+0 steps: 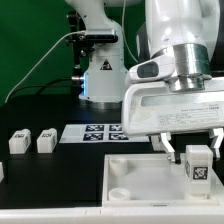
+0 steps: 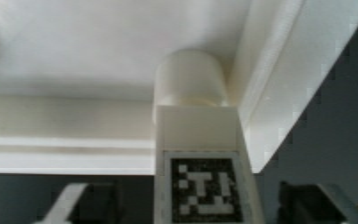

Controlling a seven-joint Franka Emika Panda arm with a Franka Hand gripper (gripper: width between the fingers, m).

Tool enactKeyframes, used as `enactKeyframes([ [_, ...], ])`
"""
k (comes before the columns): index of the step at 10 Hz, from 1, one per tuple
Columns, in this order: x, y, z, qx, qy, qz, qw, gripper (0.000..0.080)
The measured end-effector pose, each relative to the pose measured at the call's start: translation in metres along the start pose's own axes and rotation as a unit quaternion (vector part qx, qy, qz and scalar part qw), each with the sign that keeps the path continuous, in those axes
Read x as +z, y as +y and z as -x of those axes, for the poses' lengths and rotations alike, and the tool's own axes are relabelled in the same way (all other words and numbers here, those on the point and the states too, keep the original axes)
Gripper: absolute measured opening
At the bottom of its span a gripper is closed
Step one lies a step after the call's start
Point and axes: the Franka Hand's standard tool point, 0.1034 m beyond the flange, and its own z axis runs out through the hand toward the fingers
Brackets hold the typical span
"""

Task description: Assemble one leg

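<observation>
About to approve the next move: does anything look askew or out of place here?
Nothing stands out. The leg stands upright inside the tool at a corner of the tray. Two spare legs lie on their sides on the table near the marker board.

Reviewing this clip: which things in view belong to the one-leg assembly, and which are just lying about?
In the job:
- the leg, between the gripper's open fingers
- the white tray at whose corner the leg stands

Lying about:
- outer spare leg and inner spare leg, on the exterior view's left
- the marker board
</observation>
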Motion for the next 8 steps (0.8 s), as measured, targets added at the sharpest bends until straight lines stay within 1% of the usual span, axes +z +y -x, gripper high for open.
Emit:
enactKeyframes([
  [1,0.0,0.0,0.0001,0.0,0.0,0.0,1.0,0.0555],
  [2,0.0,0.0,0.0001,0.0,0.0,0.0,1.0,0.063],
  [3,0.0,0.0,0.0001,0.0,0.0,0.0,1.0,0.0644],
  [8,0.0,0.0,0.0002,0.0,0.0,0.0,1.0,0.0649],
])
